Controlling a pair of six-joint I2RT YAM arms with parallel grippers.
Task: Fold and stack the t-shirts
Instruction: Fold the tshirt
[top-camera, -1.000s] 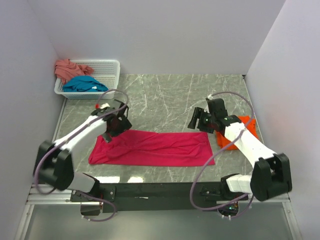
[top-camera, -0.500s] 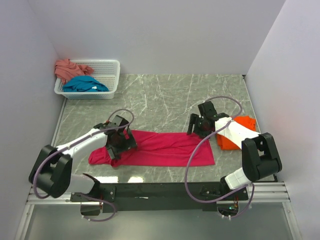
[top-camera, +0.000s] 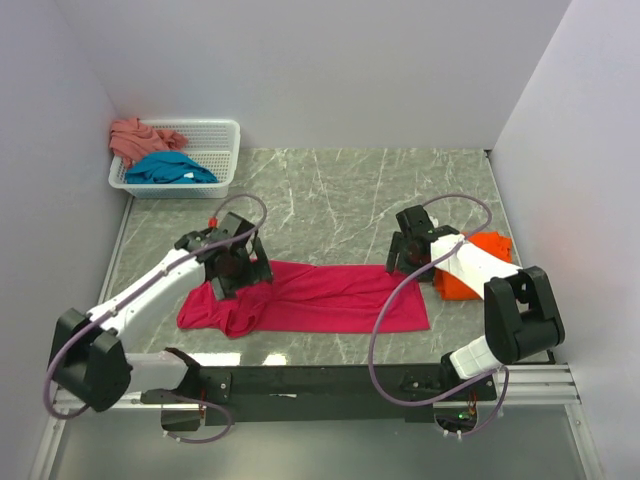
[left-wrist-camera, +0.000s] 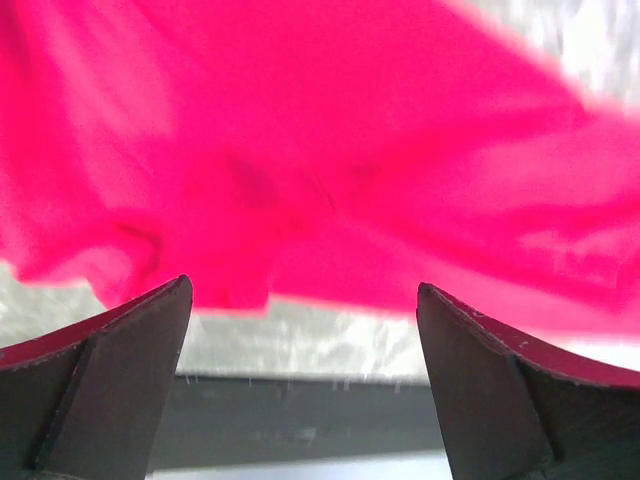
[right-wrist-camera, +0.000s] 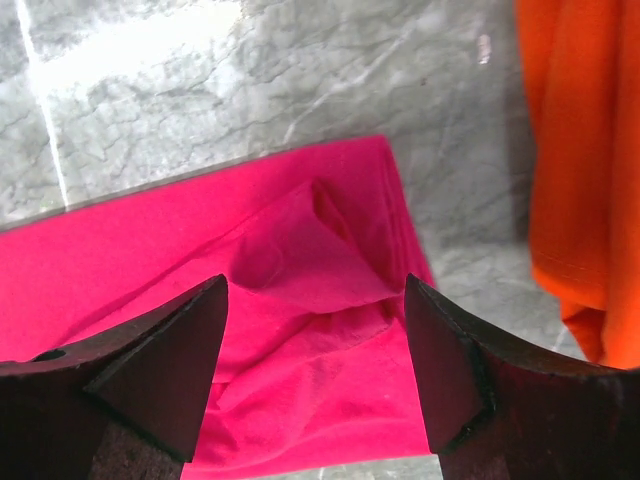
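Three plain, pale walls box the scene in: the back wall (top-camera: 300, 70), the left wall (top-camera: 40, 200) and the right wall (top-camera: 580, 150), all bare and evenly lit. The table (top-camera: 340, 190) shows a grey-green marbled top with pale veins, and soft glare sits along its near edge. A white mesh basket (top-camera: 226, 142) sits in the far left corner. Up front runs a black rail (top-camera: 300, 382), and below it there is what looks like grey floor (top-camera: 320, 450).

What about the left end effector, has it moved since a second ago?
Yes. In the top view the left end effector has shifted away from the white basket, toward the arm bases, and is now over the magenta shirt at its left end.
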